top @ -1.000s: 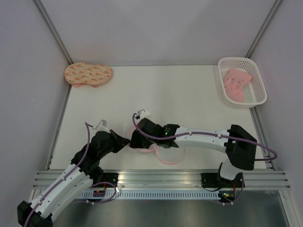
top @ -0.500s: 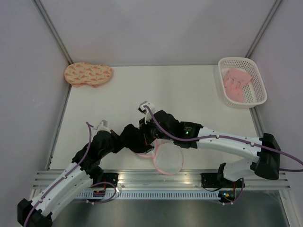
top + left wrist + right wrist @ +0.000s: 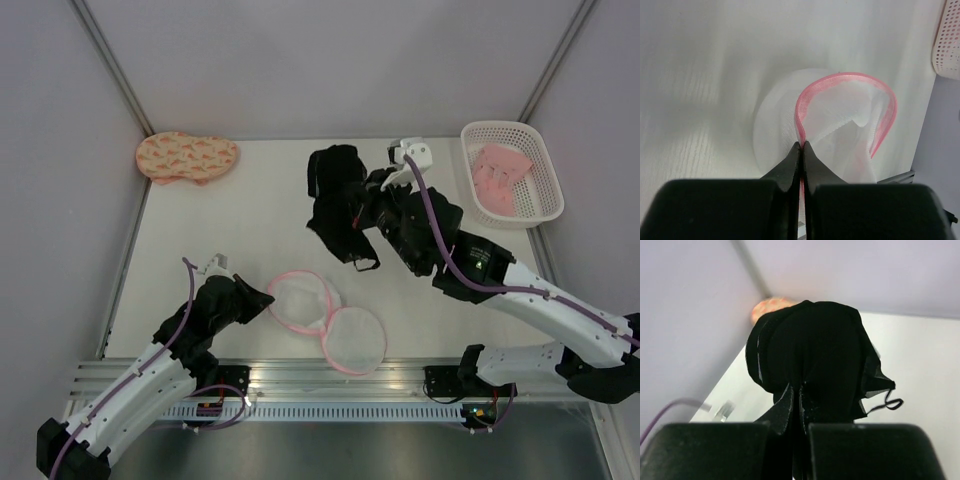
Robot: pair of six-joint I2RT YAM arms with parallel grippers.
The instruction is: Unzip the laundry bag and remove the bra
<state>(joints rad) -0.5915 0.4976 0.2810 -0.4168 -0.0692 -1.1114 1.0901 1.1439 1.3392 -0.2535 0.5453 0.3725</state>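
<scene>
From where I stand, the left gripper is clamped tight on the pink zipper rim of the laundry bag. The bag lies unzipped near the table's front edge, about 6 o'clock, its two round mesh halves spread side by side. The bag's open mouth gapes wide in the left wrist view. The right gripper has its fingers pinched on the bra, a bunched black bundle clear of the bag. It sits toward 12 o'clock over the middle of the table, with a thin strap looping off one side. A white lattice basket with a pink garment sits at 2 o'clock. A peach patterned pad lies at 10 o'clock.
</scene>
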